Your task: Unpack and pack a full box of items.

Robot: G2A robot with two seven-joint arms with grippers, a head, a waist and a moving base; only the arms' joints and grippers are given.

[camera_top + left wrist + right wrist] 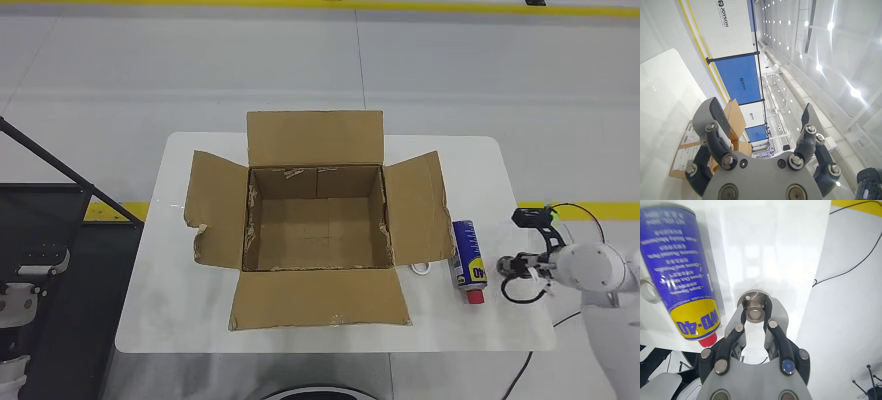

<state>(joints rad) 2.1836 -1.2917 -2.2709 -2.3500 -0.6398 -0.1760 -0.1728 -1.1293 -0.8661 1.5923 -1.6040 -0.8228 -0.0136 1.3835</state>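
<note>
My right gripper [755, 306] is clamped on a small steel flanged bushing [753, 295] near the table's [200, 310] right edge. It looks dense, rigid and slick, best pinched at its collar. My left gripper [761, 111] gapes wide and holds nothing beside the open cardboard box [315, 138], which bears shipping stickers; the label-printed spray can [467, 262] lies by its right flap.

A white rectangular table with rounded corners [300, 335] fills the middle of the top view, standing on a pale grey glossy floor [120, 70]. A yellow painted floor line [500, 9] runs along the top edge of the frame, and a second yellow strip [600, 211] lies at mid right. A thin black metal frame [60, 165] slants across the left side. In the left wrist view, white and blue perforated wall panels [742, 79] hang on black rails beneath a white ceiling with round lamps [831, 25].
</note>
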